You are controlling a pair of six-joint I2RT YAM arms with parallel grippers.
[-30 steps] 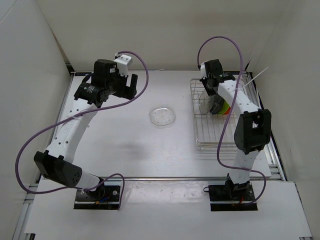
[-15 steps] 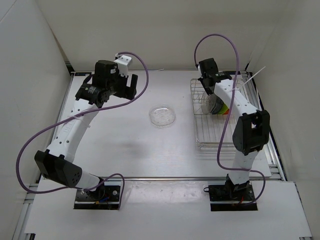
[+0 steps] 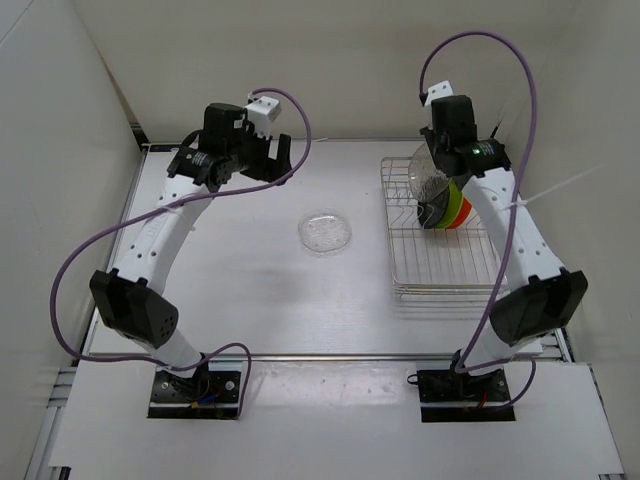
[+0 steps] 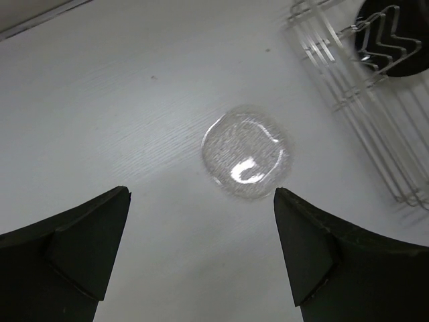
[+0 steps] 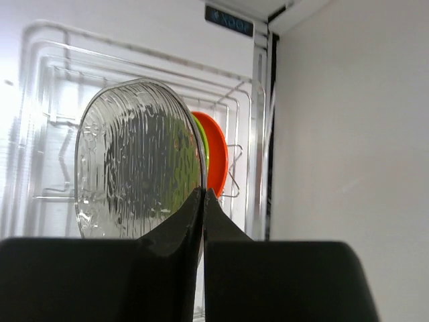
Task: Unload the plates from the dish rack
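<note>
My right gripper [image 3: 441, 160] [image 5: 203, 194] is shut on the rim of a clear ribbed plate [image 3: 428, 180] [image 5: 137, 161], which hangs upright above the dish rack [image 3: 440, 280] [image 5: 40, 134]. In the rack stand a black plate [image 3: 435, 213] [image 4: 395, 40], a lime green plate [image 3: 453, 208] [image 5: 203, 144] and an orange plate [image 3: 464, 212] [image 5: 218, 157]. A second clear plate [image 3: 325, 232] [image 4: 247, 153] lies flat on the table's middle. High above the table at the back left, my left gripper [image 3: 265, 150] [image 4: 201, 194] is open with nothing in it.
The wire rack [image 4: 375, 134] sits at the table's right, close to the right wall [image 5: 348, 134]. White walls close in the back and both sides. Purple cables loop from each arm.
My right gripper has shut on the clear plate and lifted it up out of the rack. The left arm has swung a little to the right, still open.
</note>
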